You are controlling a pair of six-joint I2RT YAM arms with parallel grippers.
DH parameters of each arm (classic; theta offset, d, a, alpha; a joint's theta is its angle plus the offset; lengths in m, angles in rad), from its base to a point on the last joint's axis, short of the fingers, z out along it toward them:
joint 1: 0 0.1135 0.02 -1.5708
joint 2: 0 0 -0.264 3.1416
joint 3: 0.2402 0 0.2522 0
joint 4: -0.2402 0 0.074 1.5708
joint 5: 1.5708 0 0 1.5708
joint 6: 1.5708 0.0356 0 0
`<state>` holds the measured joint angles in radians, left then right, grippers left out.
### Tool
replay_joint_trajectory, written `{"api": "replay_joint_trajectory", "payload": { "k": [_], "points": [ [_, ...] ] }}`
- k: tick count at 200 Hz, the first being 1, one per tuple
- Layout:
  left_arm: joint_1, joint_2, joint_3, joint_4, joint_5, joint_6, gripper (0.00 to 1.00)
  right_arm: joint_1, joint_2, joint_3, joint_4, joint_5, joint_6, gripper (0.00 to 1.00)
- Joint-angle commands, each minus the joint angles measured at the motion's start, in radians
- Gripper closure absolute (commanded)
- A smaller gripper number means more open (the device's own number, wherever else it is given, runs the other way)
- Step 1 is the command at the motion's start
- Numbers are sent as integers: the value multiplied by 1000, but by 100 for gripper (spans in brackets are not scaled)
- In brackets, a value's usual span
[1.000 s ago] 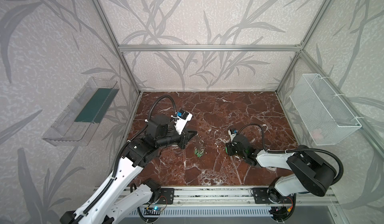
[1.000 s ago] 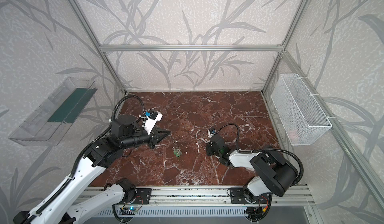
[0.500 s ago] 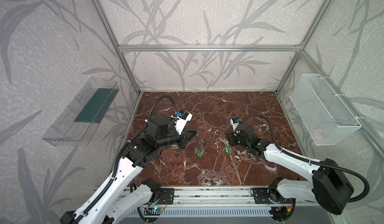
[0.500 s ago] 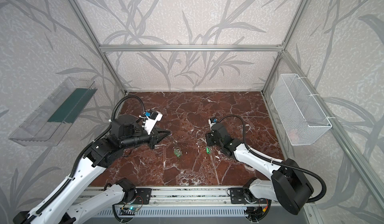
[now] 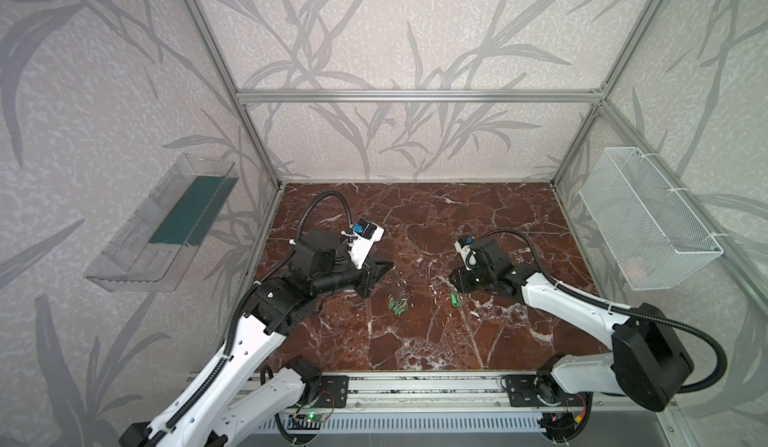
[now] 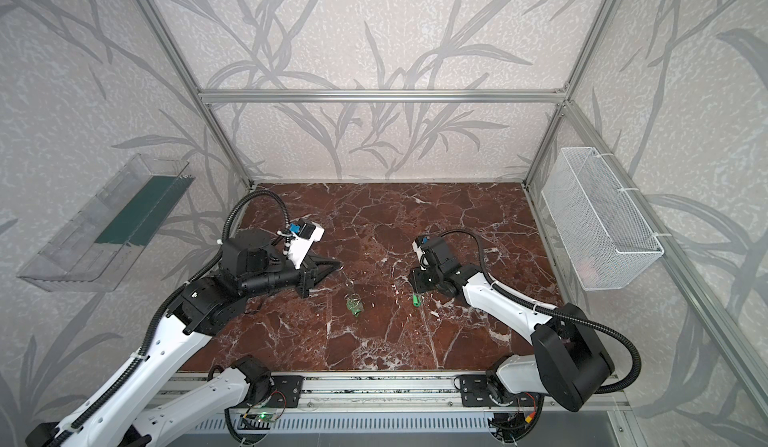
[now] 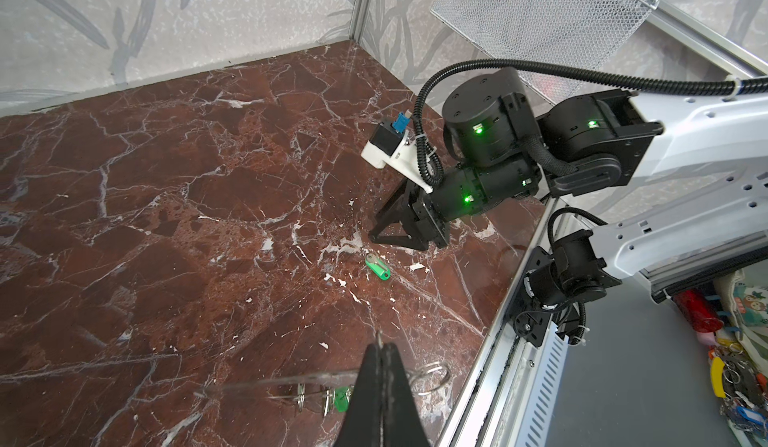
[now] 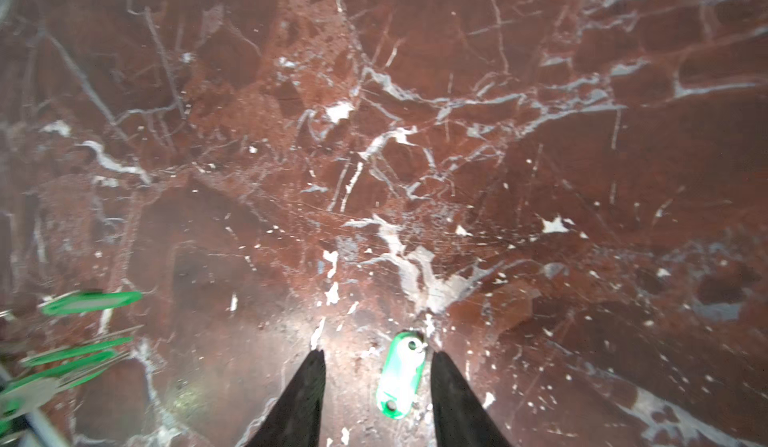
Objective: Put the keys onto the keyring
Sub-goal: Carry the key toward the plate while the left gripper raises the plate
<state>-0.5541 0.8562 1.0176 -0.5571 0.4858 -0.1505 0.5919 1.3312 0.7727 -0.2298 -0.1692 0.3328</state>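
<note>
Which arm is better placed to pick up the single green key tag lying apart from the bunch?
Right. The right gripper is open, and the lone green tag lies between its fingers in the right wrist view. The left gripper is shut, over by the bunch of keys.

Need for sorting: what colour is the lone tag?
Tag: green, white label; best in right wrist view.
</note>
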Motion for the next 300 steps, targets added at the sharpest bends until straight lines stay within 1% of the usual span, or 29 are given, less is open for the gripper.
{"api": "replay_joint_trajectory", "payload": {
  "k": [1, 13, 25, 56, 84, 116, 139, 148, 160, 181, 221, 272, 300],
  "points": [
    [6, -6, -12, 74, -16, 2, 100, 33, -97, 42, 66, -97, -9, 57],
    [6, -2, -18, 97, -14, -9, 100, 72, -148, 38, 111, -89, -30, 57],
    [5, 0, -26, 122, -3, -17, 100, 102, -196, 15, 198, -95, -34, 56],
    [5, 7, -34, 158, 33, -36, 100, 106, -262, -7, 380, -244, 15, 58],
    [5, -1, -51, 231, 58, -78, 100, 106, -256, -20, 542, -358, 88, 60],
    [4, 7, -55, 316, 106, -126, 100, 107, -209, -26, 726, -460, 176, 69],
    [2, 26, -51, 343, 124, -151, 100, 106, -164, -7, 830, -541, 235, 70],
    [-1, 32, -49, 346, 132, -158, 100, 107, -150, 2, 842, -548, 246, 70],
    [-4, 39, -45, 346, 140, -161, 100, 106, -137, 8, 847, -552, 247, 74],
    [-9, 46, -38, 340, 141, -162, 100, 106, -120, 12, 873, -565, 265, 77],
    [-15, 47, -31, 327, 142, -157, 100, 115, -92, 26, 896, -577, 284, 79],
    [-20, 40, -34, 318, 144, -152, 100, 144, -58, 63, 876, -583, 270, 82],
    [-21, 35, -31, 312, 146, -149, 100, 156, -46, 72, 859, -579, 262, 89]
  ]
}}
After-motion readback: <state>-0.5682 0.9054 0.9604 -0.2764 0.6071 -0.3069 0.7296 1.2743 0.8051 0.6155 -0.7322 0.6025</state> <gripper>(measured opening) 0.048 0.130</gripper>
